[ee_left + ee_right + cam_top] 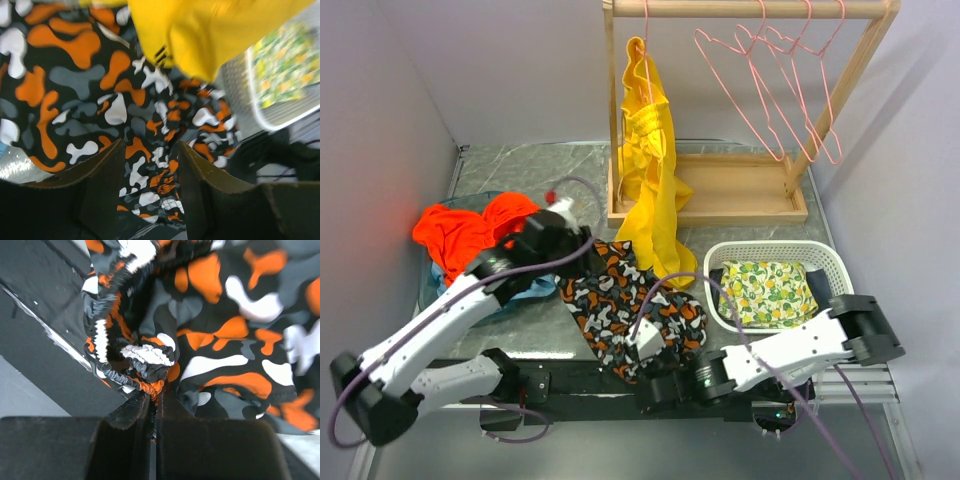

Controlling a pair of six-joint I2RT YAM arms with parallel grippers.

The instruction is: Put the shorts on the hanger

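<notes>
Right wrist view shows the right end effector (156, 402) clenched on the ruched elastic waistband of the soft camouflage-print shorts (225, 330), which lie crumpled at the near centre of the grey marbled surface (520, 170), while the left end effector (150, 150) hangs released over them.

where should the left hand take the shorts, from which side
Likely the far-left edge of the shorts, from above: they lie spread on the table, so only a top-down pinch fits. The right hand pinches the gathered elastic at the near end, so take the opposite end.
</notes>
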